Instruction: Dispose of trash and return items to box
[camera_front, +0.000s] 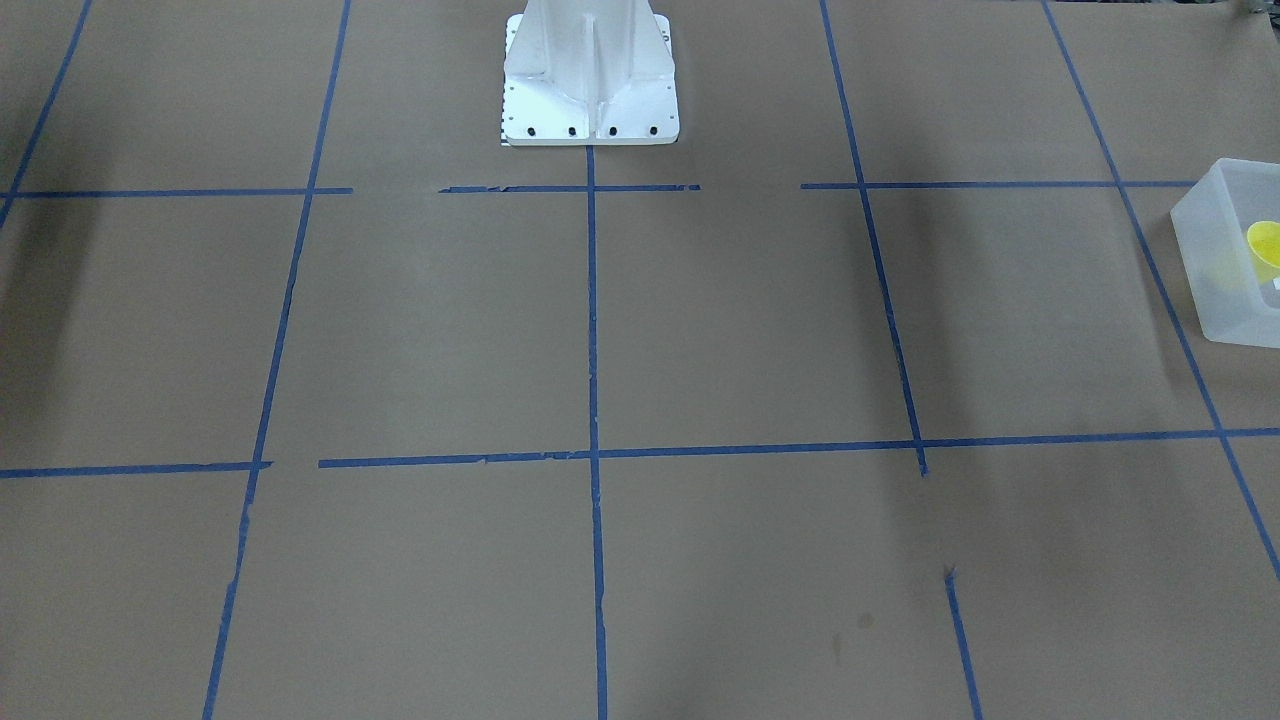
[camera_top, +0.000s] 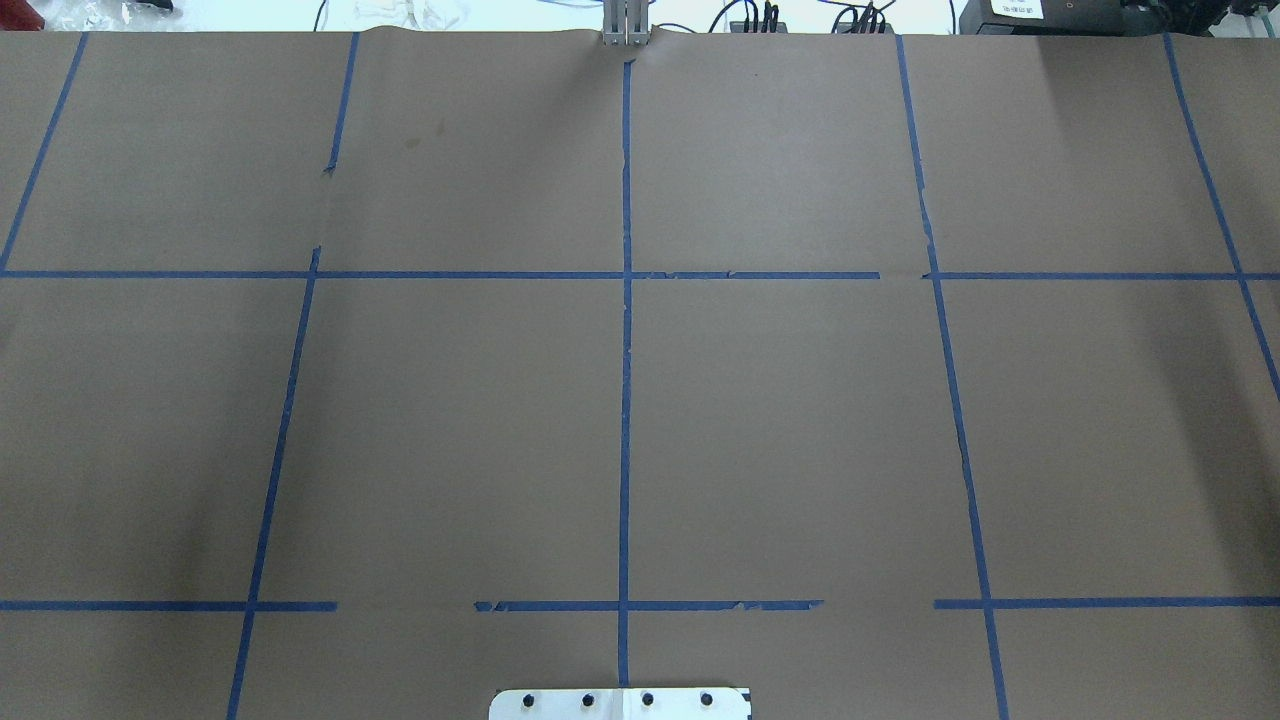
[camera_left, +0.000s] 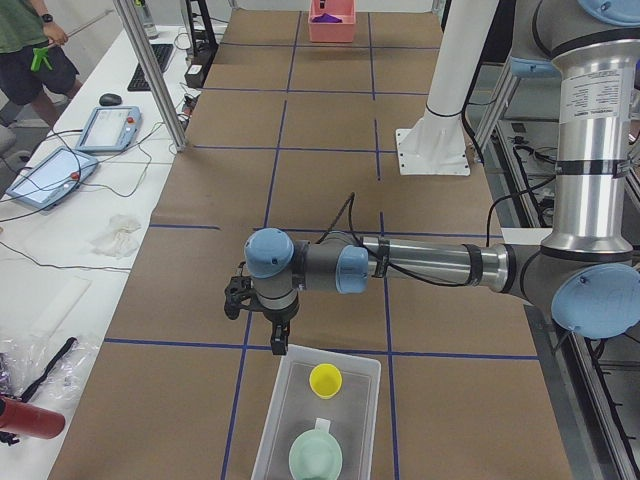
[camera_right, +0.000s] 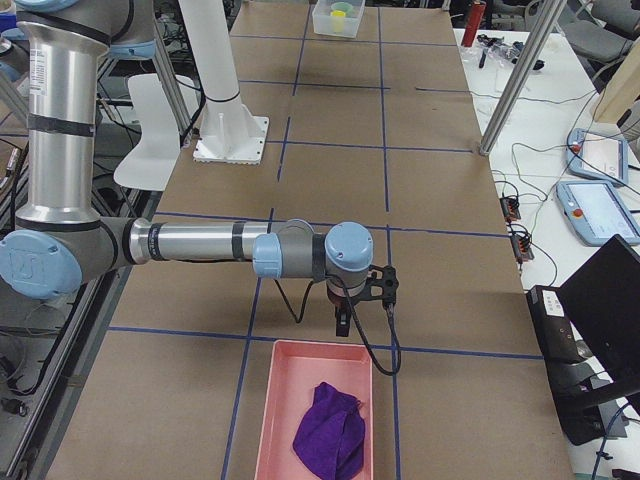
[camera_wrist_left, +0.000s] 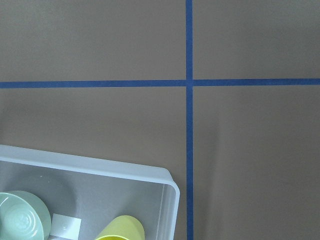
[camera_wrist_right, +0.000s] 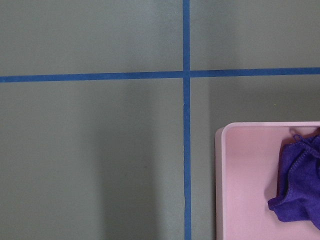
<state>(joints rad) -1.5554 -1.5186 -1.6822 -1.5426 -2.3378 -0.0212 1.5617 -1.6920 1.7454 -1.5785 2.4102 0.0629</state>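
The frosted box (camera_left: 287, 402) stands at the table's left end. The yellow cup (camera_left: 325, 380) and the mint-green bowl (camera_left: 315, 457) sit inside it. The left wrist view shows the box's corner (camera_wrist_left: 100, 168) with the cup (camera_wrist_left: 122, 231) and the bowl (camera_wrist_left: 22, 221); the front-facing view shows the box (camera_front: 1215, 285) and the cup (camera_front: 1265, 243). My left gripper (camera_left: 278, 345) hangs just over the box's far rim. My right gripper (camera_right: 342, 325) hangs just beyond a pink tray's far edge. For both I cannot tell open or shut.
The pink tray (camera_right: 276, 400) at the table's right end holds a purple cloth (camera_right: 332, 432), which also shows in the right wrist view (camera_wrist_right: 297, 192). The white robot base (camera_front: 590, 85) stands mid-table. A side table with tablets (camera_left: 105, 128) and cables runs alongside.
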